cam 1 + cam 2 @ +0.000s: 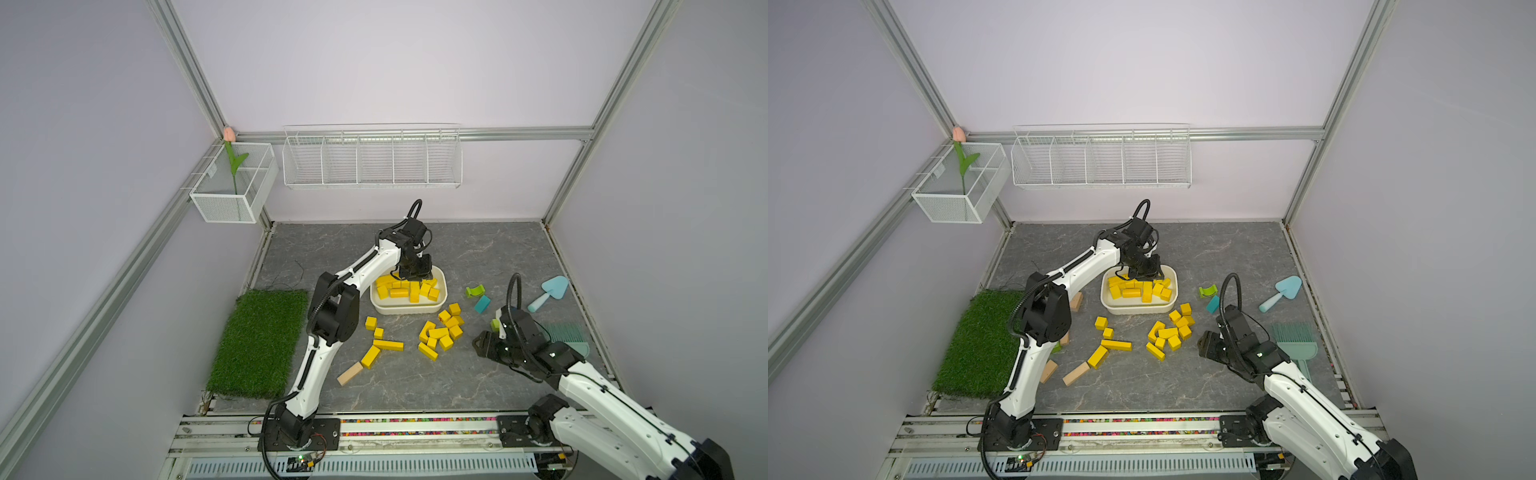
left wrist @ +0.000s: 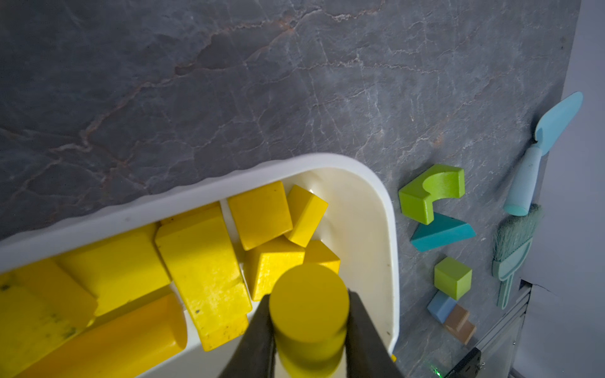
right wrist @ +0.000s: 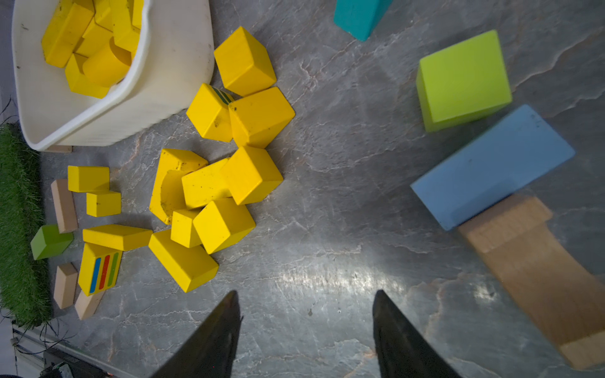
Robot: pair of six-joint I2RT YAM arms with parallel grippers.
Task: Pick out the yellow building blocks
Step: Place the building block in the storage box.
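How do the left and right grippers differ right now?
Left gripper is shut on a yellow cylinder; right gripper is open and empty. Left gripper hangs over the tub; right gripper is over bare table. Both are dark and two-fingered.

Light: soft, even, bright in both top views.
Glare: pale sheen on the desk (image 3: 327, 275), right wrist view.
Blur: tan arch block (image 3: 537, 278) out of focus.
Shadows: faint, short.
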